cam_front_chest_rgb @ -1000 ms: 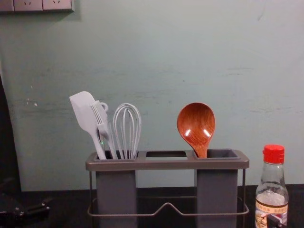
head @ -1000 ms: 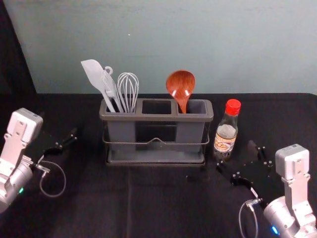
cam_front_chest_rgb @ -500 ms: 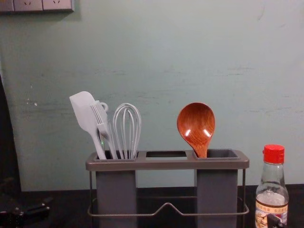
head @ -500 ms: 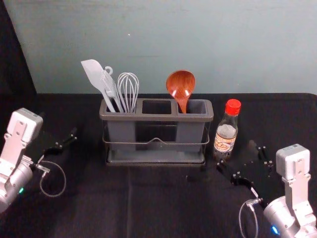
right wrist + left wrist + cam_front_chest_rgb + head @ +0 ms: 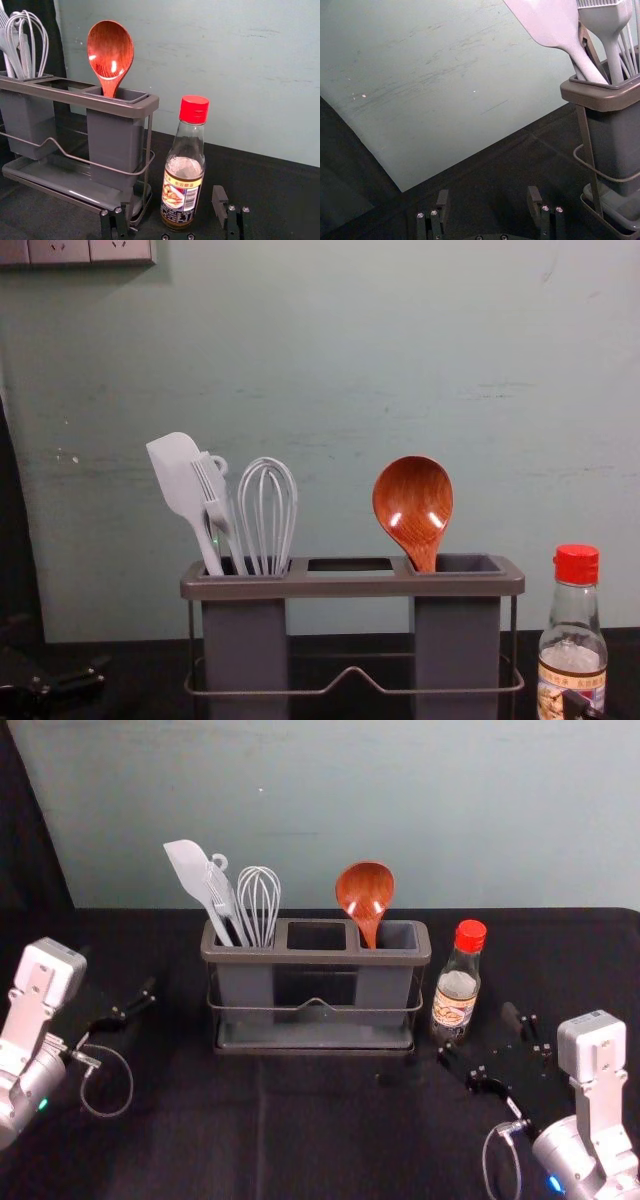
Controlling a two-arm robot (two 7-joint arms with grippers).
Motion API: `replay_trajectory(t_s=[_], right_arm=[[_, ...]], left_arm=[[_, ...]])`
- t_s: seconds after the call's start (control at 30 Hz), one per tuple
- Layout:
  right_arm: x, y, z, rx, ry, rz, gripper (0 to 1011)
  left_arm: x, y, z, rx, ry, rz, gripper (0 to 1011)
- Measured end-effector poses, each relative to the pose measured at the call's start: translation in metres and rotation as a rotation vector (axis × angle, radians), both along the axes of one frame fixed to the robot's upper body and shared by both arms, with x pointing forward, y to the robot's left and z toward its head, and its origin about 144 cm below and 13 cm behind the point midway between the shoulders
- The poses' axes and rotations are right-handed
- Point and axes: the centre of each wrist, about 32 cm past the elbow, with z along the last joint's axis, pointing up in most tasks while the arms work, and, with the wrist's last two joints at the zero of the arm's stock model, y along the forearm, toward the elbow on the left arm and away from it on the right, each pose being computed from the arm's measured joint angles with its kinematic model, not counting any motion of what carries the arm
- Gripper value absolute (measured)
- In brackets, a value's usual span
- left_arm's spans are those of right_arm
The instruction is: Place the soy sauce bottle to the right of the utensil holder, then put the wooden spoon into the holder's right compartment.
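The soy sauce bottle stands upright just right of the grey utensil holder, with a gap between them. The wooden spoon rests bowl-up in the holder's right compartment, also seen in the chest view as a brown spoon. My right gripper is low at the bottle's near right side; in the right wrist view the right gripper is open, its fingers either side of the bottle and not closed on it. My left gripper is parked left of the holder; its wrist view shows the left gripper open and empty.
A white spatula, a brush and a whisk stand in the holder's left compartment. The middle compartment lies between them and the spoon. A wall rises behind the black-covered table.
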Motion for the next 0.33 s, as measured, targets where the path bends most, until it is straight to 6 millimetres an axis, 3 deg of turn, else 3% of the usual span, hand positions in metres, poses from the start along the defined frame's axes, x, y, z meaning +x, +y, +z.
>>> replay_trajectory(t_s=[0.33], right_arm=[[0.0000, 0.0000, 0.0000, 0.000, 0.000, 0.000, 1002]], left_arm=[[0.0000, 0.0000, 0.0000, 0.000, 0.000, 0.000, 1011]])
